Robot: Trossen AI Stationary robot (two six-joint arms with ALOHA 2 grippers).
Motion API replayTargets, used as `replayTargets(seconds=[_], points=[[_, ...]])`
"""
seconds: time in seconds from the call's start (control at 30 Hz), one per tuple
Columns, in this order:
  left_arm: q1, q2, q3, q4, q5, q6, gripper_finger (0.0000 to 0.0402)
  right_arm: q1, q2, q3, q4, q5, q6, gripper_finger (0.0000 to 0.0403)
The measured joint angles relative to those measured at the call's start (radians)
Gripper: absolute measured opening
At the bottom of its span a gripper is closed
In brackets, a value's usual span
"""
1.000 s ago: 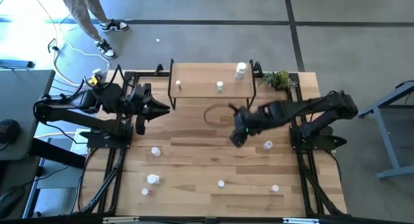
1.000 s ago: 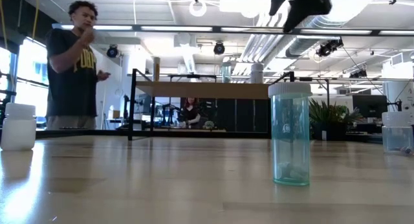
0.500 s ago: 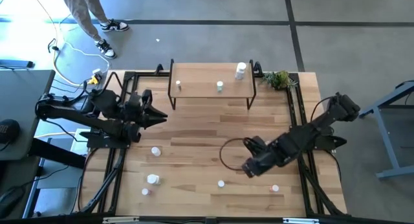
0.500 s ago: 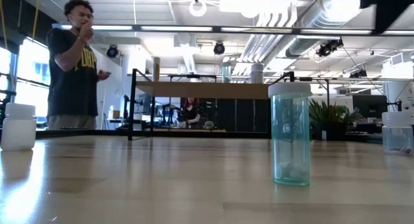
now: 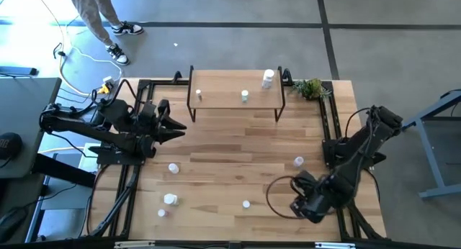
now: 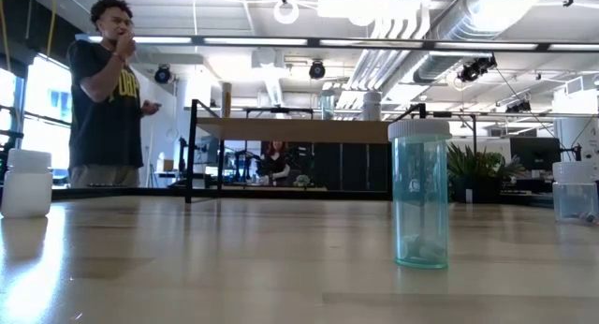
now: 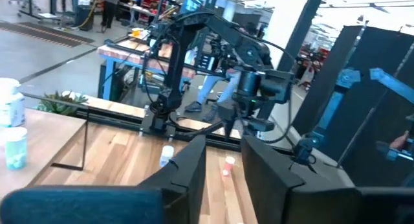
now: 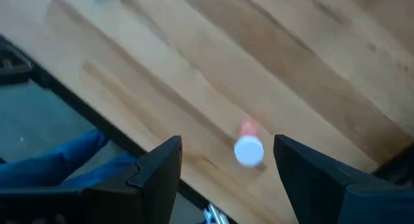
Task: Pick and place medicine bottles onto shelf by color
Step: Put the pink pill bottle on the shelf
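My right gripper (image 5: 301, 206) hangs open, pointing down over the table's near right part. In the right wrist view a small pinkish-red bottle with a white cap (image 8: 248, 148) stands on the table below, between the fingers (image 8: 228, 145) and apart from both. My left gripper (image 5: 176, 130) waits level at the table's left side, open with nothing between its fingers (image 7: 223, 164). The shelf (image 5: 223, 87) at the far edge carries three bottles (image 5: 245, 96). Other bottles stand on the table (image 5: 298, 161), (image 5: 173, 168), (image 5: 246, 204). A teal one (image 6: 419, 195) shows close in the low view.
A green plant (image 5: 311, 88) sits at the table's far right corner. Two more bottles (image 5: 170, 199) stand near the near left corner. The table's near edge and frame rail (image 8: 39, 88) lie close to my right gripper. A person (image 6: 103, 99) stands beyond the table.
My right gripper has swung from the table's middle, in front of the shelf, toward the near right corner and has sunk a little, staying open. It now covers the bottle at the near right in the high view.
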Motion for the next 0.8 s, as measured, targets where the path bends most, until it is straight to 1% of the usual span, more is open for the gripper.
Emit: replayTargets(seconds=[0.17, 0.3, 0.43, 0.7, 0.8], points=[[0.000, 0.000, 0.000, 0.000, -0.017, -0.025, 0.0134, 0.076, 0.006, 0.000, -0.034, 0.004, 0.085, 0.0236], [0.000, 0.000, 0.000, -0.001, -0.017, -0.023, 0.0152, 0.120, 0.027, 0.000, -0.036, 0.023, 0.143, 0.0236], [0.000, 0.000, 0.000, -0.002, -0.020, -0.023, 0.0153, 0.139, 0.062, 0.000, -0.034, 0.024, 0.171, 0.0236], [0.000, 0.000, 0.000, -0.001, -0.028, -0.048, 0.0149, 0.138, 0.147, 0.000, -0.006, 0.013, 0.199, 0.0236], [0.000, 0.000, 0.000, 0.000, -0.028, -0.049, 0.0149, 0.139, 0.176, 0.000, -0.003, -0.007, 0.224, 0.0236]])
